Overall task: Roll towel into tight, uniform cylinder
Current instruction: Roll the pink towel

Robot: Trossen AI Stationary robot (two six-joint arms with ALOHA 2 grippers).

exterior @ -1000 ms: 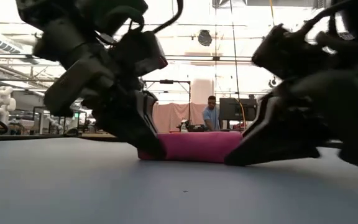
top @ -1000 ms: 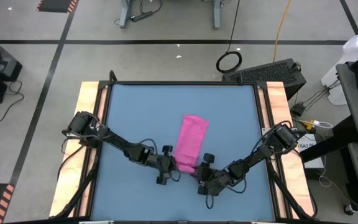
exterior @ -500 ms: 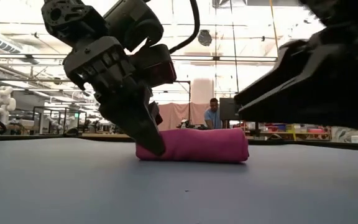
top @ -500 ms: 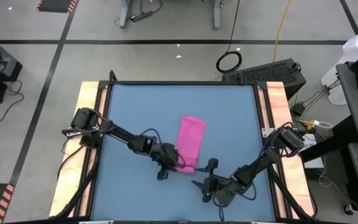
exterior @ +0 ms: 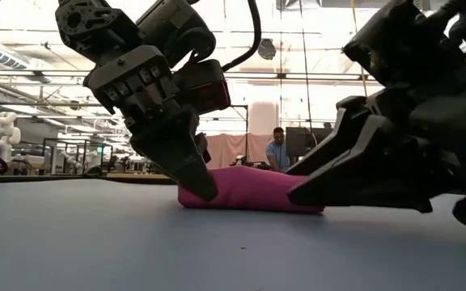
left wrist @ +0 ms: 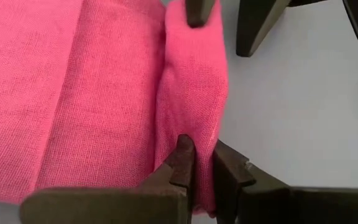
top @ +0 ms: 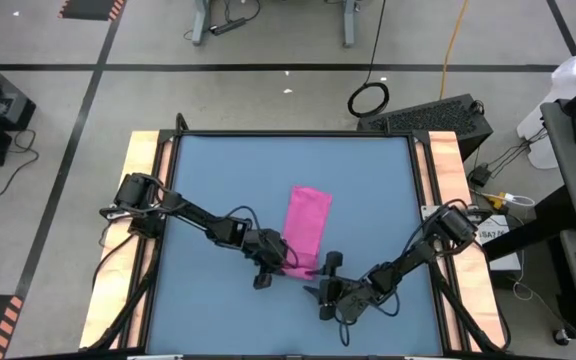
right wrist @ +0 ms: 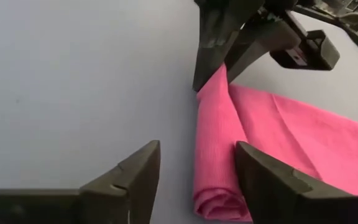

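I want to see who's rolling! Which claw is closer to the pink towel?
Left. The left claw is pinched on the towel's rolled near end; the right claw is open, just beside that end.

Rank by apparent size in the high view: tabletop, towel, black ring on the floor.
1. tabletop
2. towel
3. black ring, though the floor lies farther from the camera, so its true size is unsure.

Magenta-pink towel (top: pixel 306 228), blue table (top: pixel 208 180), dark fingers (left wrist: pixel 182 155).

a label with partly readable letters on a small box beside the table, no brands, no numbers, no signs
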